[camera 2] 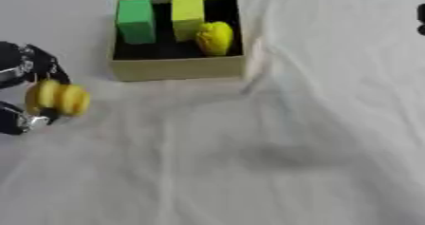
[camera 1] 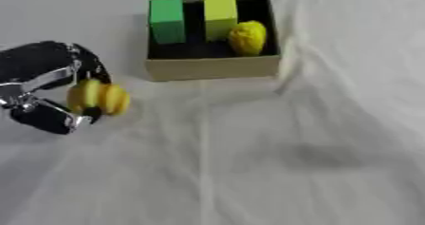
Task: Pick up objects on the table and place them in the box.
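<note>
Left hand (camera 1: 51, 96) comes in from the left edge, black with silver parts, fingers curled round a yellow lumpy fruit (camera 1: 99, 98). Looks like a small bunch or ridged plastic fruit, can't tell which. The fruit sits at the hand's right side, sticking out toward the middle of the tabletop (camera 1: 249, 172). It is lifted off the white cloth, though with no obvious shadow gap.

Box (camera 1: 214, 67) is up and to the right of the hand, near but not touching. Low tan walls, dark inside. Already in it: green block (camera 1: 167, 20) at the left, yellow-green block (camera 1: 220, 15) in the middle, both upright, and a yellow round fruit (camera 1: 248, 38) at the right, close to the front wall. Free space seems to be the front-left part, just ahead of the green block.

Key relation: the box lies forward and rightward from the held fruit, its front-left corner nearest. The fruit's long axis runs roughly left to right, so it likely fits in the gap as it is. The left hand is clearly the nearer one.

Right hand: only a dark bit at the right edge of the right eye view, maybe part of that arm, no fingers seen.

Judged step: grasp done, carry to the box next. Risk: clipping the front wall or knocking the green block.
</note>
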